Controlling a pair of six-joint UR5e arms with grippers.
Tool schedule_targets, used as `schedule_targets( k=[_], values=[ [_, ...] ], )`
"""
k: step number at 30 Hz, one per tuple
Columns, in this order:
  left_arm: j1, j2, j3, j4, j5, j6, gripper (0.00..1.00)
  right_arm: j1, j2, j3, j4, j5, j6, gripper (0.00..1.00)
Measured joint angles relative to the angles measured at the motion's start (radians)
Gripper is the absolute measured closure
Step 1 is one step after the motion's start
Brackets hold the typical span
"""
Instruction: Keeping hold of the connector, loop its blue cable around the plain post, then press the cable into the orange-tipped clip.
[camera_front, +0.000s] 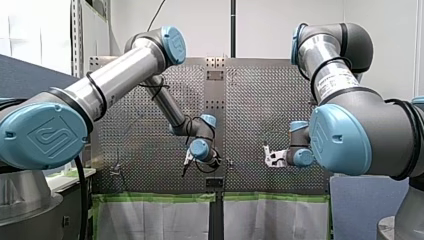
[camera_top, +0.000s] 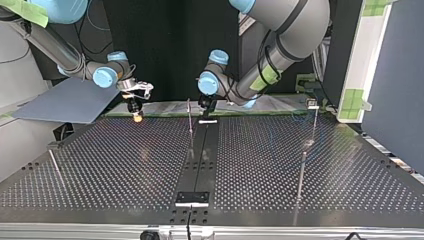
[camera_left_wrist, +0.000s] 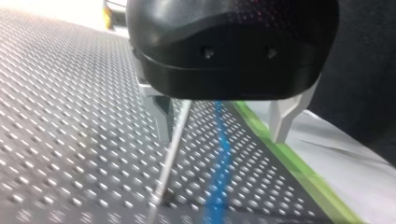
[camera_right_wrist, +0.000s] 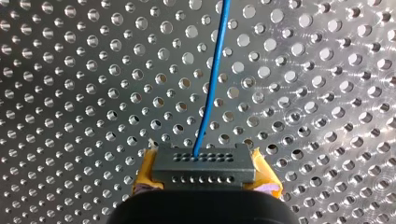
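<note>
Fingers (camera_right_wrist: 145, 173) of my right gripper (camera_right_wrist: 204, 179) clamp the connector (camera_right_wrist: 203, 163) at the top view's upper left, blue cable (camera_right_wrist: 212, 84) trailing; my left gripper (camera_left_wrist: 222, 139) gapes wide, seemingly straddling the plain post (camera_left_wrist: 172, 149).

The perforated metal table (camera_right_wrist: 327, 70) gleams, the plastic connector (camera_right_wrist: 203, 168) looks matt, the cable (camera_right_wrist: 212, 84) smooth.

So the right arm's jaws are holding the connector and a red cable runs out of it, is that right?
Not quite: the cable is blue, not red, as the right wrist view shows. My right arm's jaws do hold the connector it runs out of.
</note>
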Motion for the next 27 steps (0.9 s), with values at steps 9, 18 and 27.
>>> schedule_targets(
  k=[9, 18, 27],
  values=[
    [-0.026, 0.031, -0.08, 0.07, -0.001, -0.004, 0.0, 0.001, 0.001, 0.0, 0.006, 0.001, -0.002, 1.0],
    [-0.056, 0.032, -0.159, 0.066, 0.002, -0.006, 0.0, 0.002, 0.002, 0.0, 0.009, 0.001, -0.003, 1.0],
    [-0.079, 0.038, -0.162, 0.095, 0.031, -0.024, 0.0, 0.002, 0.002, 0.0, 0.009, 0.001, -0.003, 1.0]
  ],
)
